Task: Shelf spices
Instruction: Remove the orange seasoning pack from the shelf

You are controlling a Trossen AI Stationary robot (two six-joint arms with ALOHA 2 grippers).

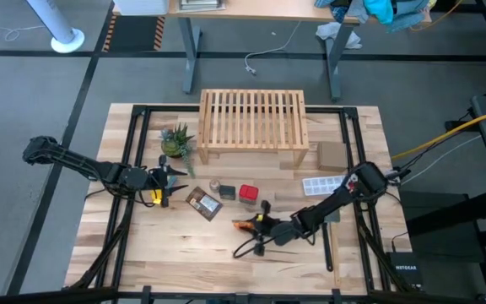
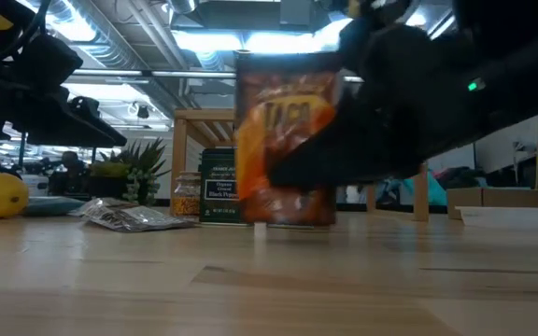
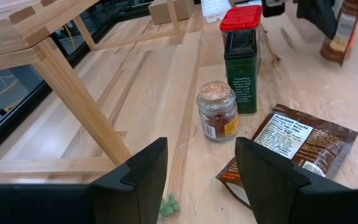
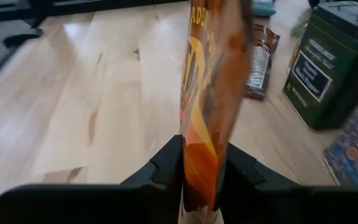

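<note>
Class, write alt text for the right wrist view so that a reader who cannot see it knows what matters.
The right gripper is shut on an orange taco seasoning packet, holding it upright and edge-on above the light wooden table. Beyond it a dark green tin stands on the table, with a brown packet lying flat beside it.

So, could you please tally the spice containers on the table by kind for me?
Packets: 2, the orange packet in the right claw and the brown packet lying flat
Tins: 2, the dark green tin and the red-lidded tin
Jars: 1, the clear jar
Total: 5
</note>
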